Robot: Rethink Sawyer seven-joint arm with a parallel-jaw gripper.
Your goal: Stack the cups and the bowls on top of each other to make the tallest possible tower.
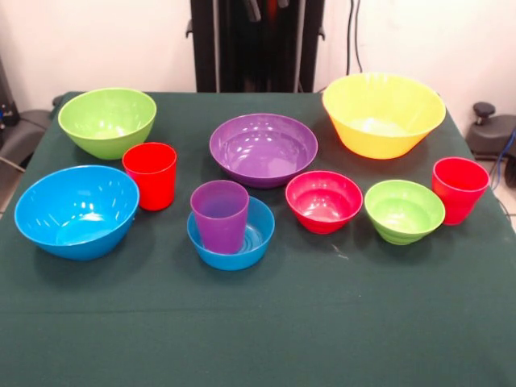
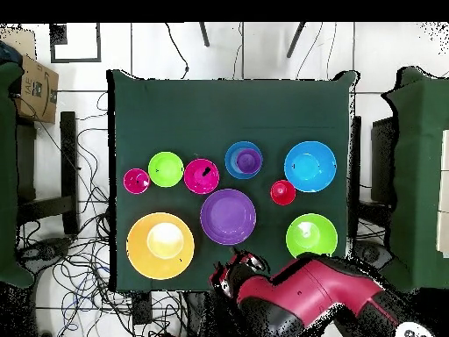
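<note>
Stacked so far: purple cup set upright in small blue bowl, mid-worktop. Eight remaining cups and bowls are spread singly around it. Arm is drawn back at the edge; pincer is open and empty.

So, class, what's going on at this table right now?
Nothing is being handled. The robot arm is drawn back at the table's edge, its gripper open. Only one stack exists: the purple cup stands in the small blue bowl. The other bowls and both red cups sit apart on the green cloth.
</note>
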